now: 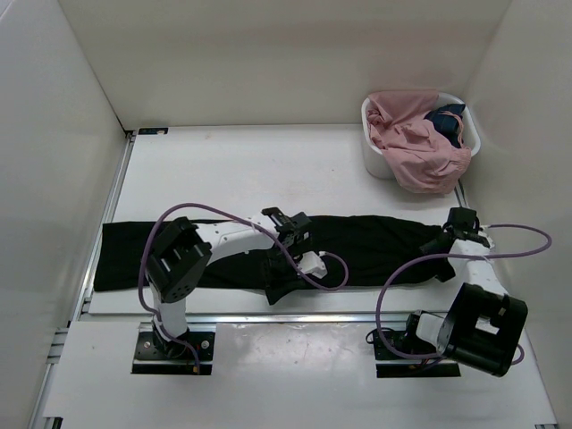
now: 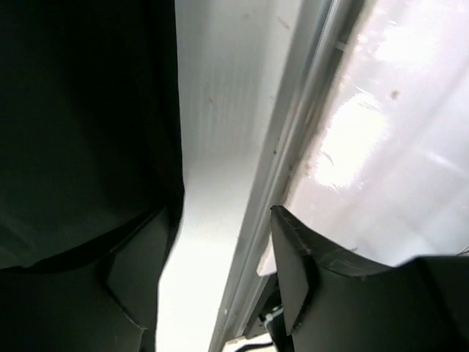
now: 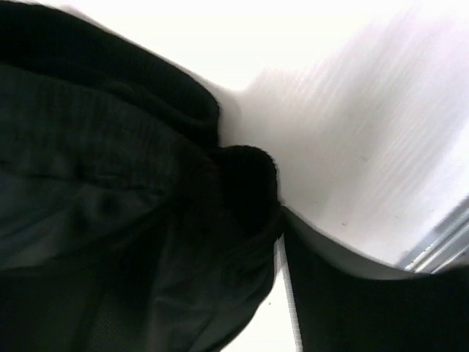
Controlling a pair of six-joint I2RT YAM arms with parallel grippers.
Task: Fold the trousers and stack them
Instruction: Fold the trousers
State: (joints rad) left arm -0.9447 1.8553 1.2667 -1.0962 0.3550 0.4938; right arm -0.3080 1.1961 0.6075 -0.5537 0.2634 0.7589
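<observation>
Two arms at the trousers [image 1: 375, 241] | they lie lengthwise left-to-right along the near table [image 1: 268, 170] edge | left gripper [image 2: 216, 286] mid-length, fingers [image 2: 293, 279] spread, trousers just beside them | right gripper [image 1: 451, 239] at right end, you can't tell its grip

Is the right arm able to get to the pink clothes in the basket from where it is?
Probably yes. The right gripper sits at the right end of the trousers, and the basket holding the pink clothes stands just beyond it, open-topped, with only bare table between.

Black trousers [image 1: 375, 241] lie stretched out flat across the table [image 1: 268, 161].
</observation>
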